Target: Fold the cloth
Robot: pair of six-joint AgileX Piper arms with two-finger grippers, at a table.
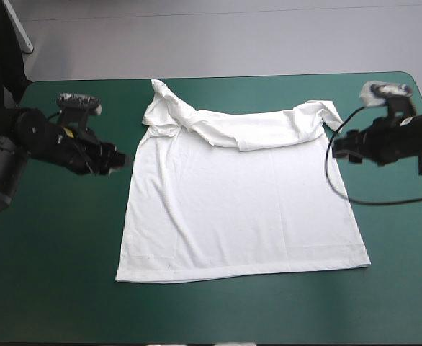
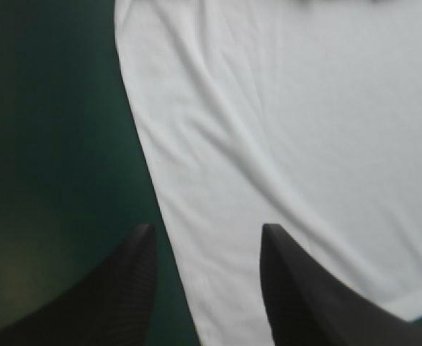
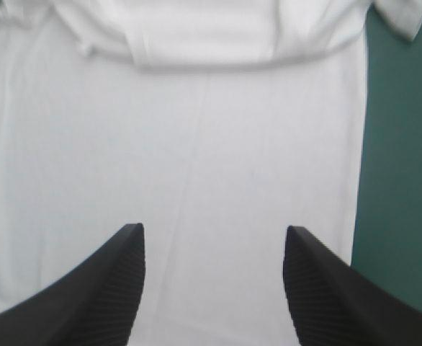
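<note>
With the left pincer (image 1: 122, 160) and right pincer (image 1: 338, 143) both gaping open beside the T-shirt (image 1: 243, 209), I'd have each bite its side edge evenly.

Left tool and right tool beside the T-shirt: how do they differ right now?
The left tool reaches in from the table's left side toward the T-shirt; the right tool reaches in from the right side. In its own view, the left tool has the shirt's side edge running between its fingers, with teal-green cover on one side. The right tool's view shows white cloth between its fingers. Both are open and hold nothing.
</note>
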